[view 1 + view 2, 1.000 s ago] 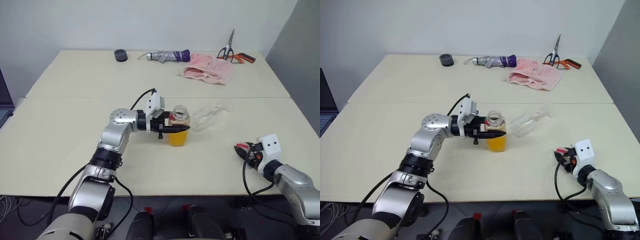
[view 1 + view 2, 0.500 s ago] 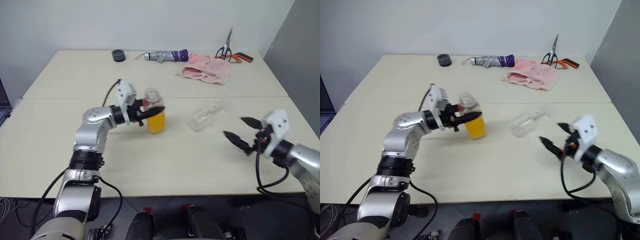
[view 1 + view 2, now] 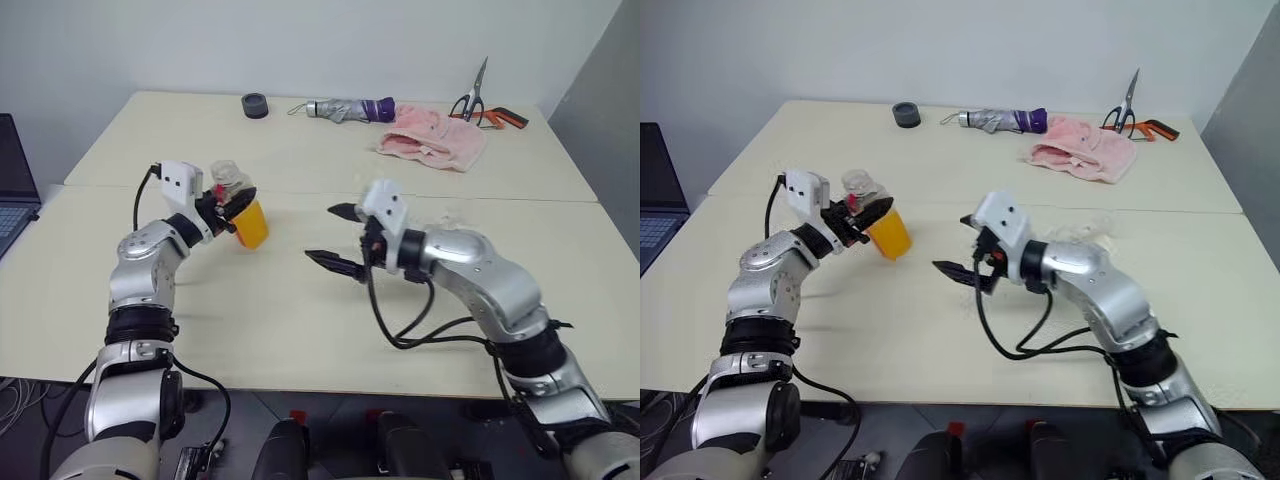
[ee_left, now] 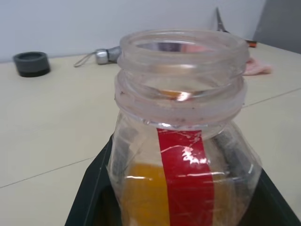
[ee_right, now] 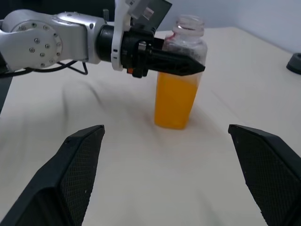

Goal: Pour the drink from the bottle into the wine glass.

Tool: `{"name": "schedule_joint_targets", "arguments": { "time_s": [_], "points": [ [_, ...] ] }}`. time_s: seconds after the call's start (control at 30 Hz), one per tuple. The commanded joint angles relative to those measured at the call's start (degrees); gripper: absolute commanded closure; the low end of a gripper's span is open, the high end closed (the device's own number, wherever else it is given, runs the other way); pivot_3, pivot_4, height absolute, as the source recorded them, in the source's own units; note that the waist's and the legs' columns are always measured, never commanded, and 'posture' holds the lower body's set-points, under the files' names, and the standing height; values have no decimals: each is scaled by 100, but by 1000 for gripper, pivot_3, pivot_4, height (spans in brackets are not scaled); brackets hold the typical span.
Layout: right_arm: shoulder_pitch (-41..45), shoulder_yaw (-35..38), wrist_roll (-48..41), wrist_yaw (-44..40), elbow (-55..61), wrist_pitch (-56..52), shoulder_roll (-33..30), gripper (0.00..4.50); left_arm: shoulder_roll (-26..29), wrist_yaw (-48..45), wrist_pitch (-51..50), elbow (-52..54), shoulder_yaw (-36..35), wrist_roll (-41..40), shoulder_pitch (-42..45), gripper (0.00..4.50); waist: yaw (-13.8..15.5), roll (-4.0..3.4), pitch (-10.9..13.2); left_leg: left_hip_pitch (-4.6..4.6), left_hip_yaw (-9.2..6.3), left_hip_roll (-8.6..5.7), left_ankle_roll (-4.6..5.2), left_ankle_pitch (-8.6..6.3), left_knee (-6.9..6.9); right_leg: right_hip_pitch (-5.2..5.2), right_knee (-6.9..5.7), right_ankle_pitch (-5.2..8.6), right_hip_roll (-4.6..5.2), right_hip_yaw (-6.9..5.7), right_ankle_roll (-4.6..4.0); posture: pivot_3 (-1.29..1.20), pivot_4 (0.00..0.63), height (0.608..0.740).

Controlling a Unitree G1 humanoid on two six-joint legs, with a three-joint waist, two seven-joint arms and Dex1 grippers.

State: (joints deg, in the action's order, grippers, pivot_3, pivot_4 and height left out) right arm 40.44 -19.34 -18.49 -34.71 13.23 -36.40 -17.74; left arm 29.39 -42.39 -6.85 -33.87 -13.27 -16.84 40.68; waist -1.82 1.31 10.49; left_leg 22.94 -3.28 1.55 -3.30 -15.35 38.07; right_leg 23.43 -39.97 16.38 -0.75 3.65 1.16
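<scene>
Item: bottle (image 3: 243, 208), clear plastic, uncapped, red label strip, lower part filled with orange drink (image 3: 251, 226); tilted, mouth leaning toward 11 o'clock, clenched high on its body by the left gripper (image 3: 232, 203), at about 9 o'clock on the table (image 3: 300, 330). Item: right gripper (image 3: 335, 236), released, black fingers spread wide, pointing toward 9 o'clock at the bottle, well apart from it, holding nothing. Item: wine glass (image 3: 452, 213), clear, seen only partly behind the right arm at about 3 o'clock; whether it lies or stands cannot be told. Far edge, 12 to 1 o'clock: black tape roll (image 3: 254, 104), folded grey umbrella (image 3: 350, 108) with purple end, pink cloth (image 3: 432, 138), scissors (image 3: 474, 90) with black handles, orange and black tool. Laptop (image 3: 14, 186) at the 9 o'clock margin, off the table
</scene>
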Motion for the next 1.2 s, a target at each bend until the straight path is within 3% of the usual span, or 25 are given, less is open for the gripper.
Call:
{"name": "schedule_joint_targets", "arguments": {
  "time_s": [0.03,0.23,0.5,0.83,1.2],
  "points": [
    [184,-101,308,110,-194,323,287,0,141,166,200,-145,-82,86,132,2735,-4,0,0,-1,0,0,0,0,0,0,-2,0,-2,-1,0,0,150,740],
    [205,-131,471,6,-339,413,523,0,126,550,321,-581,-49,268,271,2735,-4,0,-1,-7,-1,-2,-1,1,1,0,-10,-1,-10,-5,-1,0,150,740],
    [159,-126,555,-53,-310,365,599,0,-47,898,446,-617,-6,339,235,62,-20,0,-2,-5,-3,-1,-1,1,0,2,-12,-2,-12,-8,-3,0,150,740],
    [-302,-44,582,-156,186,345,241,0,-183,1168,575,112,-51,350,-361,62,-7,0,-2,-3,-3,1,-1,1,-1,3,-9,-2,-5,-4,-3,0,150,740],
    [-1451,339,747,-292,1284,1074,-680,0,-92,1422,646,1892,-115,363,-1881,62,-6,1,-2,-5,-3,6,-1,1,-3,0,-5,-2,2,-2,-3,0,150,740]
  ]
}}
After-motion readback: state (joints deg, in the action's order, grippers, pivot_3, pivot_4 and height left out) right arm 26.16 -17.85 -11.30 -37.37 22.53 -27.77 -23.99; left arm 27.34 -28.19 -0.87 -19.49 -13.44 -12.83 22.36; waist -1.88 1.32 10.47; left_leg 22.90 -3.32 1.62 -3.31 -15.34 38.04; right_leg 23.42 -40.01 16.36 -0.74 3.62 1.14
